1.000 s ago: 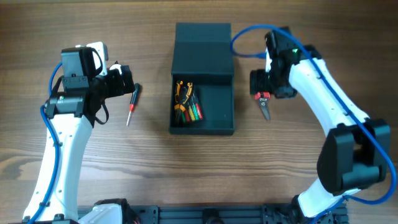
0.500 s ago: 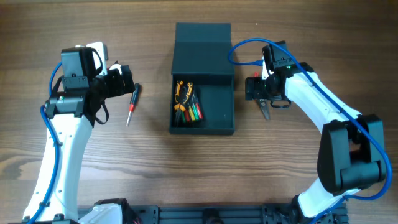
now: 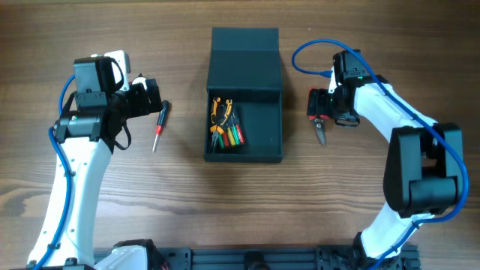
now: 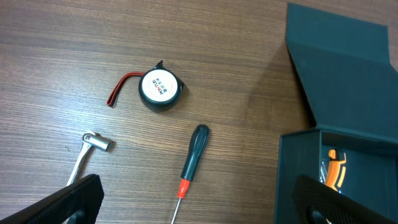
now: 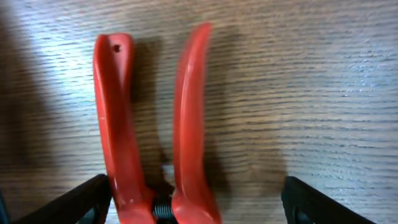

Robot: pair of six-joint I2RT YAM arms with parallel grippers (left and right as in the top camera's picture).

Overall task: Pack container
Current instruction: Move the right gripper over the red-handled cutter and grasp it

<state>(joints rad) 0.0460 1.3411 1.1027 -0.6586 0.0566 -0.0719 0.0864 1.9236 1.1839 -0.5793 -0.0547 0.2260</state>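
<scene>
Red-handled pliers (image 5: 117,124) flat on the wood-grain counter (image 5: 323,74), filling the right wrist view, both handles between the right jaws. Spread wide, one tip at each lower corner of that frame, touching neither handle as far as shows. Reads as the pick-up step for the pliers, with the grasp not yet made. Calls next for a squeeze across both handles, a lift, then a carry towards frame-left in the overhead view and a release inside the container (image 3: 264,129). Worth watching for the handles twisting or slipping under the squeeze.

Same for the left jaws: parted, nothing between them, at the left of the overhead frame just beside a black-and-red screwdriver (image 4: 194,152). Beyond it a round tape measure (image 4: 159,89); at lower left a silvery-headed tool (image 4: 93,144).

Container: mid-frame in the overhead view, open, apart from both pairs. Left of the right jaws across a strip of bare counter; right of the left jaws with the screwdriver between. Holds orange-handled pliers (image 3: 220,111) and red and green pieces (image 3: 235,135) along its left side, right half bare. Lid (image 3: 244,54) laid back flat towards the top of the frame.
</scene>
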